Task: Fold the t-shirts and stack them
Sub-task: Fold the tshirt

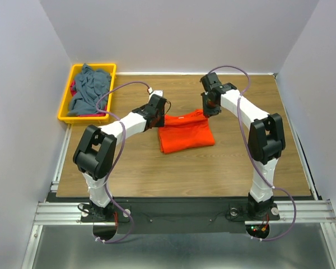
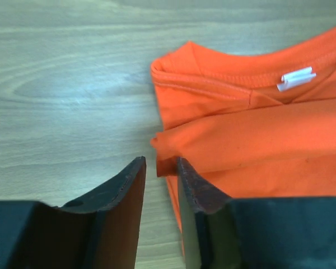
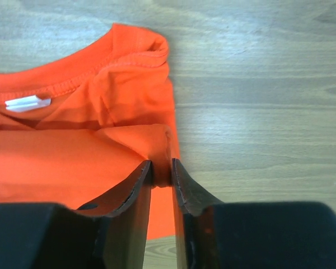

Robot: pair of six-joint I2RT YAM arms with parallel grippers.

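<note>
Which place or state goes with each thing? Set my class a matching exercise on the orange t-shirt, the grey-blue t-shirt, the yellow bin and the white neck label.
Column one:
1. orange t-shirt
2. grey-blue t-shirt
3. yellow bin
4. white neck label

Column two:
A. at the far left corner of the table
B. sewn inside a neckline
C. folded, lying flat on bare wood
D. crumpled in a container

Pairs: 1-C; 2-D; 3-A; 4-B
</note>
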